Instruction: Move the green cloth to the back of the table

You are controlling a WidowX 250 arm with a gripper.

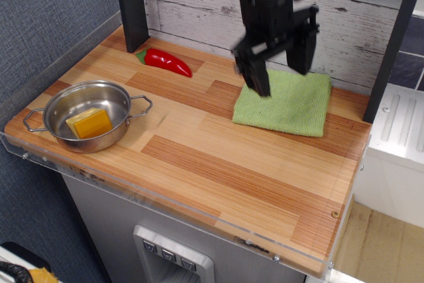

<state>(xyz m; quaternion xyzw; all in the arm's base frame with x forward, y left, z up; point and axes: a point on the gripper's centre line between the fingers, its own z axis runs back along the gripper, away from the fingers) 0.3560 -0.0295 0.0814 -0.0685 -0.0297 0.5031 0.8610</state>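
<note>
The green cloth lies flat on the table at the back right, close to the wooden back wall. My gripper hangs above the cloth's rear left part, lifted off it. Its two dark fingers are spread apart and hold nothing. One finger is over the cloth's left edge, the other is nearer the wall.
A steel pot with a yellow block in it stands at the front left. A red pepper lies at the back left by a dark post. Another dark post stands at the right edge.
</note>
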